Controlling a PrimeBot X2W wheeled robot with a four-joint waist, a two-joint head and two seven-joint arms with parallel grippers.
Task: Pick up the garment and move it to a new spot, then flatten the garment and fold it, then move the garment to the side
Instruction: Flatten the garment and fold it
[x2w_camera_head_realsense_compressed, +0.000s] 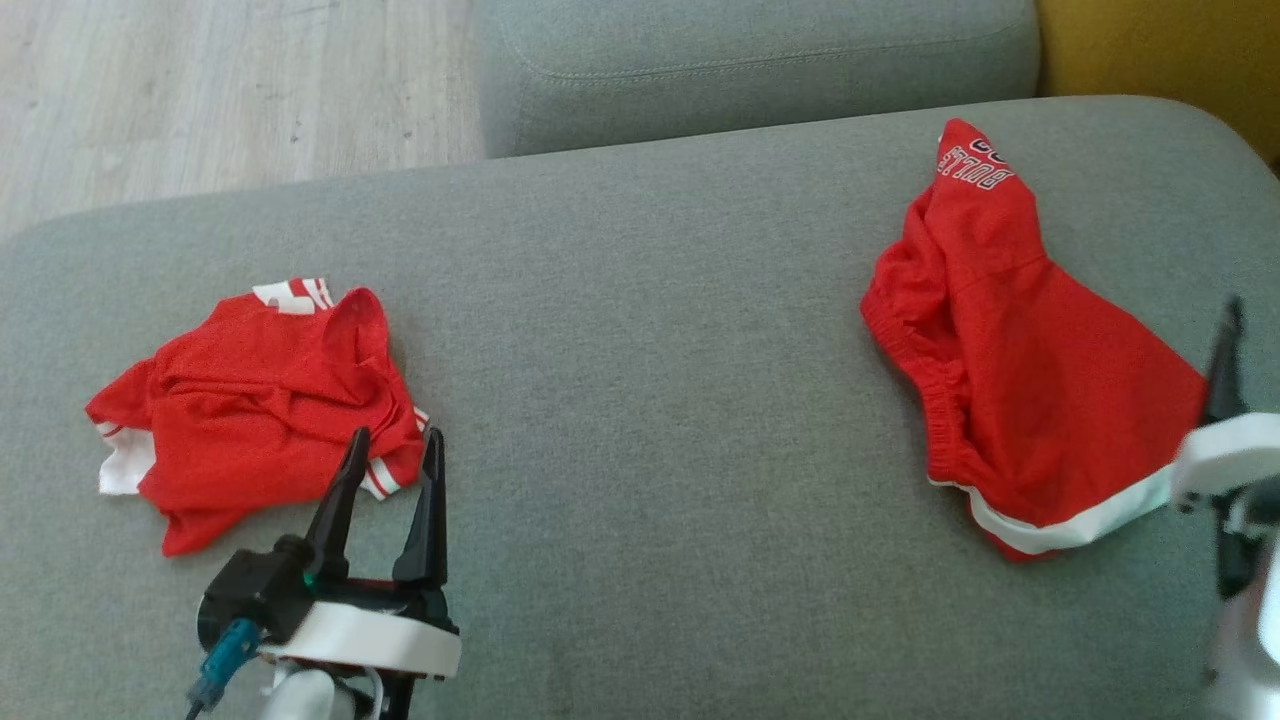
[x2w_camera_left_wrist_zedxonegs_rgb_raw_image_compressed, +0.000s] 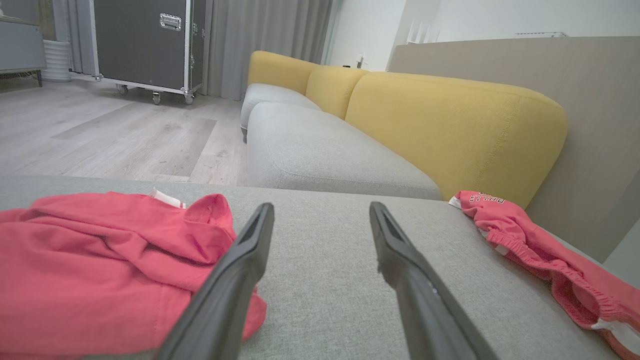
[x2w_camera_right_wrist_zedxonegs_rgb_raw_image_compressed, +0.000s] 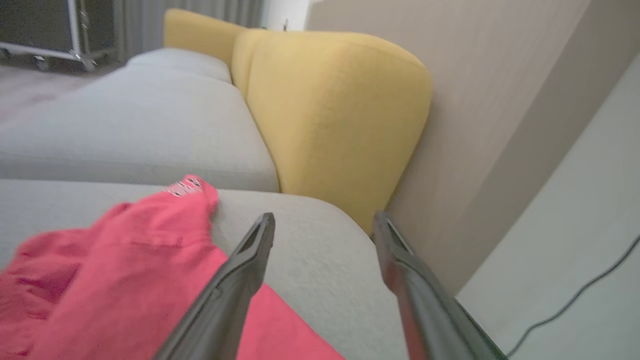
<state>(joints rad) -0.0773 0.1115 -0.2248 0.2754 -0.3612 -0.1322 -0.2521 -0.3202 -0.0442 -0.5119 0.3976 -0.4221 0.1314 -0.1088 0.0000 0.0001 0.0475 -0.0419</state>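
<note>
Both claws released, empty. Left claw sits by a crumpled red top. Right claw is just beside the red shorts, bunched at the right end of the sofa seat. Placement looks done. Next is flattening: pinch waistband and hem, then spread.

The left fingers stand apart with nothing between them, their tips at the near edge of a crumpled red jersey that spreads to their left. One of the right fingers shows, with the red shorts just to its left on the grey sofa cushion.
</note>
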